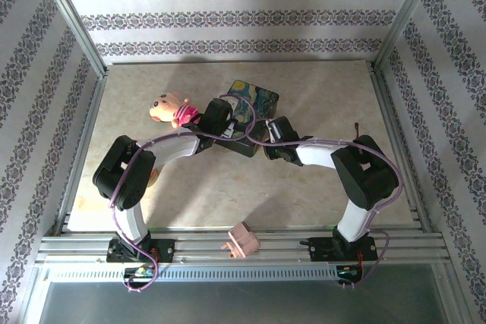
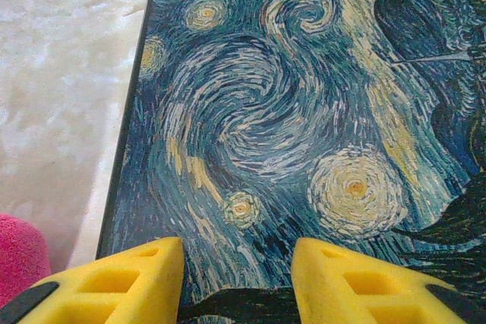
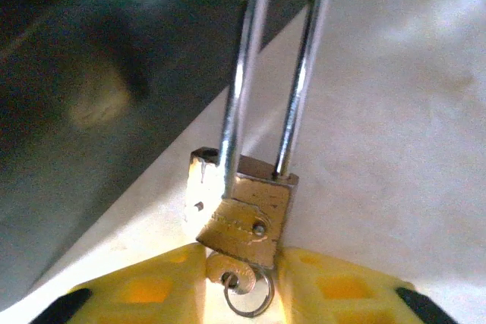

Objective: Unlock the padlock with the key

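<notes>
Two fingers (image 3: 152,286) of our right claw (image 3: 241,262) flank the padlock (image 3: 247,214) and key (image 3: 226,272); we cannot tell if they pinch. Our left claw (image 2: 237,254) is spread over the painted box (image 2: 288,111).

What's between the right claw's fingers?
Right wrist view: the brass padlock's lower end and the key's head, with its small ring, lie between the right claw's yellow fingers.

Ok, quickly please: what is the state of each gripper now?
Left gripper: open, holding nothing, over the painted box.
Right gripper: jaws around the key under the padlock; grip cannot be told.
</notes>
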`<state>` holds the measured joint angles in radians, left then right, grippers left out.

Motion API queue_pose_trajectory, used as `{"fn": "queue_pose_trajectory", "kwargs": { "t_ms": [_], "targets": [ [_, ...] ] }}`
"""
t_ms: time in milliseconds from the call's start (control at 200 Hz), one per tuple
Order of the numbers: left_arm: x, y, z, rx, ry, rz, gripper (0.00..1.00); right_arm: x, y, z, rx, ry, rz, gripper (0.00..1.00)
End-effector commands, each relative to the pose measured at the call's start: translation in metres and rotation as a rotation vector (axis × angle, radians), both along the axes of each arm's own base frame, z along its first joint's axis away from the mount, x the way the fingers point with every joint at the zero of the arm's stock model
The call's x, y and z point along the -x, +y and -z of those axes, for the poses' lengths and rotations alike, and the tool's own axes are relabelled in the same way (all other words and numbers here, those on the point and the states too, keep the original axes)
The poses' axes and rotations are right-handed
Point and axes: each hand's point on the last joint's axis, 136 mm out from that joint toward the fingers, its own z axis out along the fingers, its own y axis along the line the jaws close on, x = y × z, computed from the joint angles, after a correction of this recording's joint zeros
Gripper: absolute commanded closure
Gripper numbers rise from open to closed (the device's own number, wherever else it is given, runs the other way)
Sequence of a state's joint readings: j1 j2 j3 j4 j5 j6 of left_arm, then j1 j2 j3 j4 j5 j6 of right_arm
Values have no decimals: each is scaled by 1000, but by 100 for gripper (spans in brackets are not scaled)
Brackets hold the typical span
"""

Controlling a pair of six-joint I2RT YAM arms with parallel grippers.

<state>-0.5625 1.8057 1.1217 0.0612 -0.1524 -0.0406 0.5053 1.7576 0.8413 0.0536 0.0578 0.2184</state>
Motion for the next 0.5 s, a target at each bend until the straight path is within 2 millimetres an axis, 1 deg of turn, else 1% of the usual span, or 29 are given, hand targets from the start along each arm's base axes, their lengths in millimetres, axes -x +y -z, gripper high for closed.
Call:
{"fn": "queue_pose_trajectory", "kwargs": {
  "t_ms": [0,25,140,275,410,495],
  "targets": [
    [31,9,59,-85,196,44,57,-18,6,-3,-67,-80,-9,83],
    [31,10,59,-85,197,42,56,-17,6,-3,-76,-80,-7,86],
    [33,10,57,-76,198,36,56,-17,4,-6,-107,-78,-1,92],
    [35,13,56,-71,193,21,56,-13,3,-14,-134,-85,-6,94],
    [37,15,57,-71,196,16,56,-11,-3,-19,-169,-85,-3,100],
    [38,16,56,-74,195,14,56,-9,-5,-23,-200,-81,2,100]
  ]
}}
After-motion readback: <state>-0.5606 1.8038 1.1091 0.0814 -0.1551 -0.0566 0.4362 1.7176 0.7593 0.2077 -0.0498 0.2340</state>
